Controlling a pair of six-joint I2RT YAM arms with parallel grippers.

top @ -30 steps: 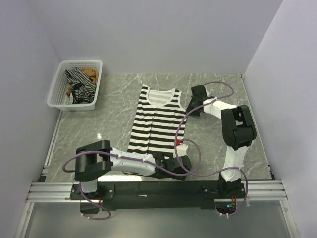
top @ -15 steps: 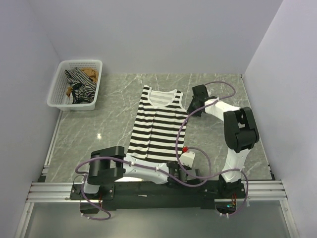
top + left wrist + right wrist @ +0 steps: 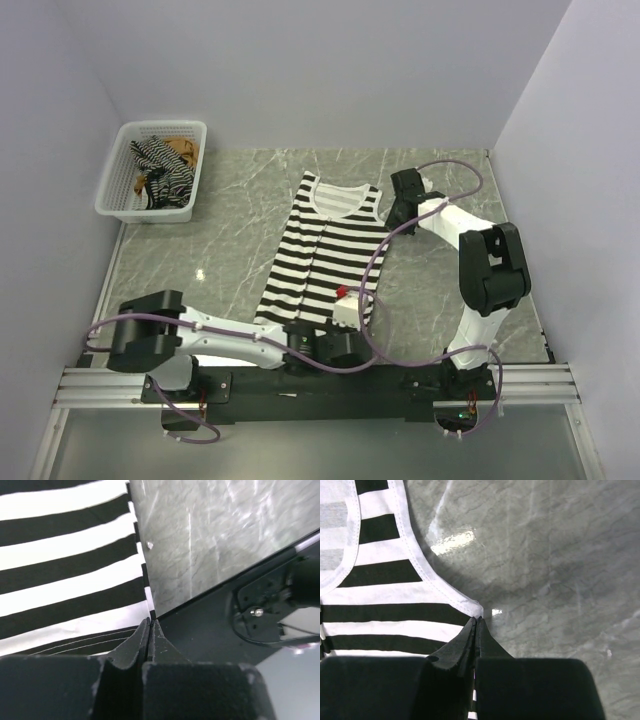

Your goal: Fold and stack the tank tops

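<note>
A bold black-and-white striped tank top lies flat in the middle of the marble table, neck toward the back. My left gripper is shut on its near right hem corner, close to the table's front edge; in the left wrist view the jaws pinch the hem of the striped cloth. My right gripper is shut on the top's right side just under the armhole, seen in the right wrist view against the stripes. A thin dark striped top and a tan top sit crumpled in the basket.
The white mesh basket stands at the back left by the wall. Purple cables loop over the table near both arms. The black base rail runs right beside the left gripper. Grey walls close in the table on three sides.
My left gripper has closed on the hem corner while its arm swung low along the front edge. The striped top's neck end has shifted slightly right, pulled by the right gripper.
</note>
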